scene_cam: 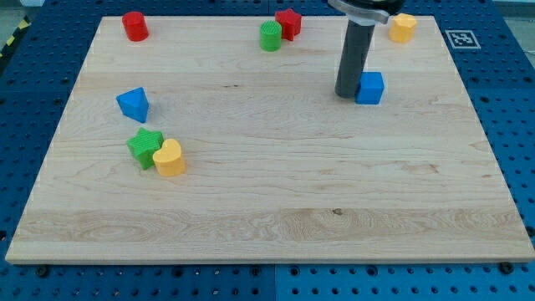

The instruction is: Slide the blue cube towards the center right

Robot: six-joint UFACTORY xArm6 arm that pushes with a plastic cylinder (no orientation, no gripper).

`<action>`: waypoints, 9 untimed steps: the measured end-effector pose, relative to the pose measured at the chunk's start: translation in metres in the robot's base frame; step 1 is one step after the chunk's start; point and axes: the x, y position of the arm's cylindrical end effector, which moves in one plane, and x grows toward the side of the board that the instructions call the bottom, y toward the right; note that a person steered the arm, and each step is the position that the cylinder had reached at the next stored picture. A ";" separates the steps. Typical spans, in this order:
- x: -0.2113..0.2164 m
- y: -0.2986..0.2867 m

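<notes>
Pushing should be easy: our tip [349, 94] touches the small blue plastic cube [370, 87] from the view's left, holding nothing. Cube looks light, hard, slidey.

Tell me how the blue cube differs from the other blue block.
The blue cube is boxy and sits at the view's upper right; the blue triangular block is wedge-shaped, at the left. My tip is right beside the cube's left side; the triangular block stands alone. Both share the same blue.
</notes>
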 end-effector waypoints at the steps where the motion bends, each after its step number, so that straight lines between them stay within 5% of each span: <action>1: 0.000 0.027; 4: 0.000 0.042; 7: 0.025 -0.208; 9: 0.020 -0.213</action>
